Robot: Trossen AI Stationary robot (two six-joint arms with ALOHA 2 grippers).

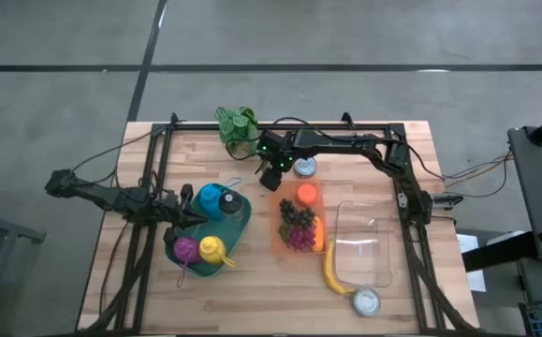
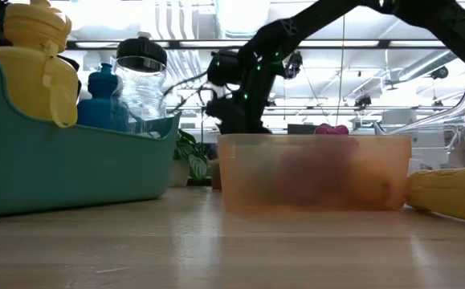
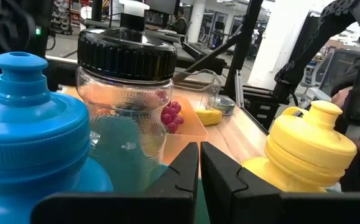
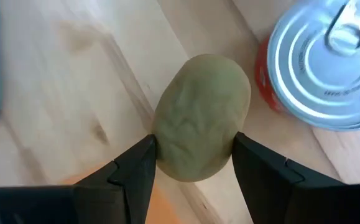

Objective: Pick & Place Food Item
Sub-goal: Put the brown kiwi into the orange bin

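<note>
A: High view. Where is the working arm, taking the orange container [image 1: 300, 227] as landmark?

B: The right gripper [image 1: 271, 178] hangs just beyond the container's far-left corner, beside the tin can [image 1: 304, 168]. The food item itself cannot be made out here. The left gripper [image 1: 184, 213] waits at the teal tray [image 1: 238, 232], well to the container's left.

A: Low view.

B: The right arm descends behind the orange container [image 2: 312, 172]; its fingers and load are hidden by the container's wall.

A: Left wrist view.

B: The left gripper's fingers [image 3: 183, 171] lie pressed together, holding nothing, among the blue bottle [image 3: 33, 143], the clear jar [image 3: 127, 93] and the yellow bottle [image 3: 310, 152].

A: Right wrist view: the item and the grip?

B: A pale green, potato-shaped item [image 4: 201, 118] sits between the right gripper's fingers [image 4: 136, 168], both pads against its flanks near its widest girth, so the gripper is clamped on it. It is beside the tin can, above bare wood; whether it rests on the table or is raised cannot be told.

A: Handling?

B: Judged light, rounded and smooth-skinned, probably a firm imitation food. A rounded body may roll or squirt from flat pads, so the mid-girth hold looks the sound one.
</note>
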